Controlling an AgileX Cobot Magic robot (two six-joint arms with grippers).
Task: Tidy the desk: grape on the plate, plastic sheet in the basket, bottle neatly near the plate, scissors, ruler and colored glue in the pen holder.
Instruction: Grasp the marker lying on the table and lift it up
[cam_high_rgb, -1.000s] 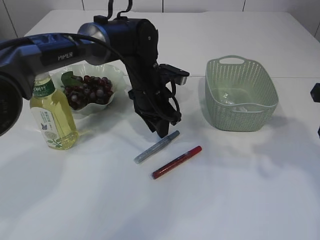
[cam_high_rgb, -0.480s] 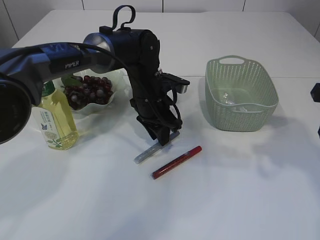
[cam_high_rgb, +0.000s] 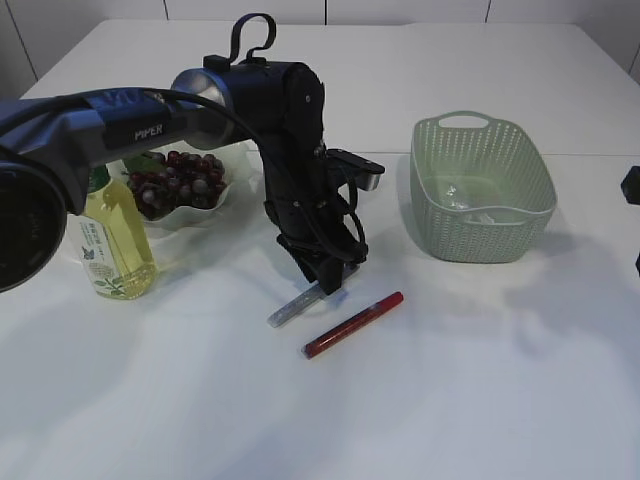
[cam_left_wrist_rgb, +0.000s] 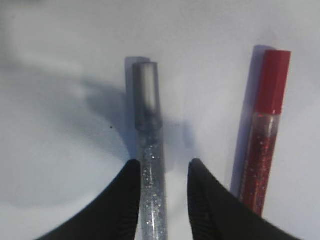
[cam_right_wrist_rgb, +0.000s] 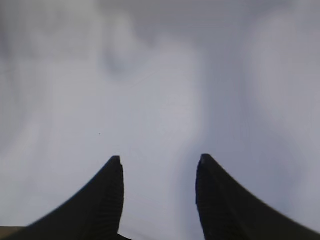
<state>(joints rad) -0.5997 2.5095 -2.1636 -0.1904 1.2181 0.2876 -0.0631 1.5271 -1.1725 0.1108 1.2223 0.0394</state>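
Currently the left gripper (cam_left_wrist_rgb: 162, 172) sits low on the counter (cam_high_rgb: 450, 380), jaws part-open astride the silver glitter glue (cam_left_wrist_rgb: 150, 150); the red glue (cam_left_wrist_rgb: 262, 140) lies beside it. The right gripper (cam_right_wrist_rgb: 159, 165) hangs with jaws apart, empty.

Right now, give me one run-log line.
left gripper: open, straddling silver glitter glue pen | red glitter glue pen: on table | right gripper: open, empty
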